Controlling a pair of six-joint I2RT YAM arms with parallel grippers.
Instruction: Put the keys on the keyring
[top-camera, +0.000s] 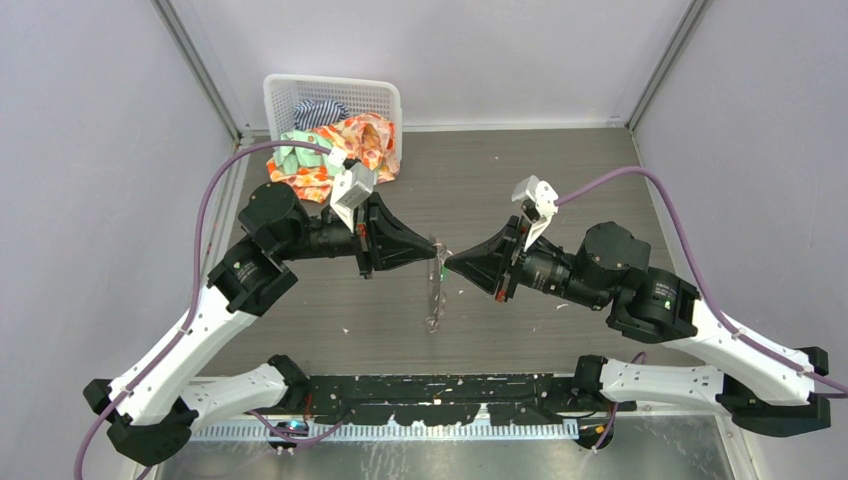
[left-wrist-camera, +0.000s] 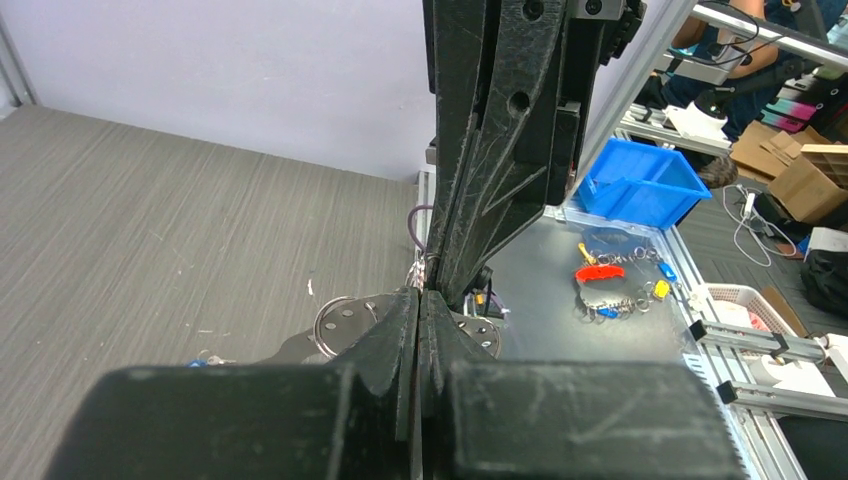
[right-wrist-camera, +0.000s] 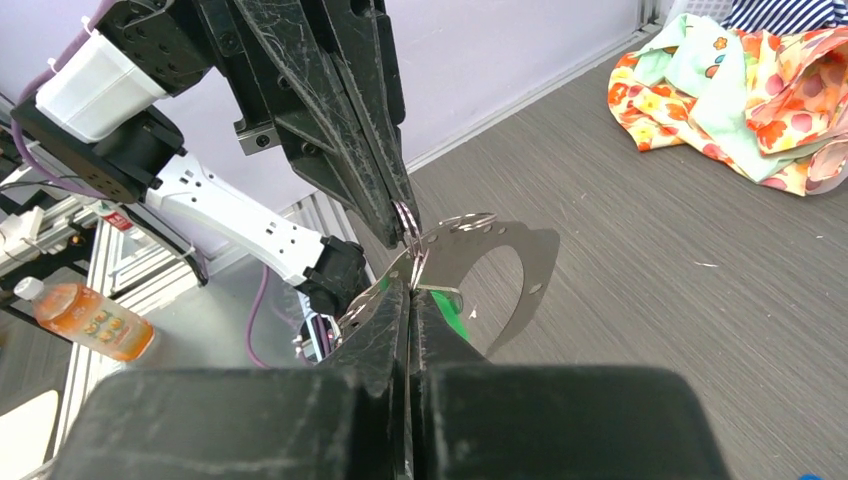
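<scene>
My two grippers meet tip to tip above the table's middle. My left gripper (top-camera: 431, 250) is shut on the keyring's thin wire ring (right-wrist-camera: 405, 214). The keyring (top-camera: 434, 300) hangs below the tips, seen edge-on. It shows as a silvery curved plate with holes in the right wrist view (right-wrist-camera: 522, 262) and in the left wrist view (left-wrist-camera: 335, 325). My right gripper (top-camera: 449, 263) is shut beside the green key (right-wrist-camera: 453, 316), whose head peeks out just past the right fingers against the keyring. A blue key (left-wrist-camera: 198, 361) appears to lie on the table to the far side.
A white basket (top-camera: 330, 95) with colourful cloths (top-camera: 335, 150) spilling out stands at the back left. Grey walls close in the table on three sides. Beyond the table edge, a bench holds a blue bin (left-wrist-camera: 640, 185) and loose keys.
</scene>
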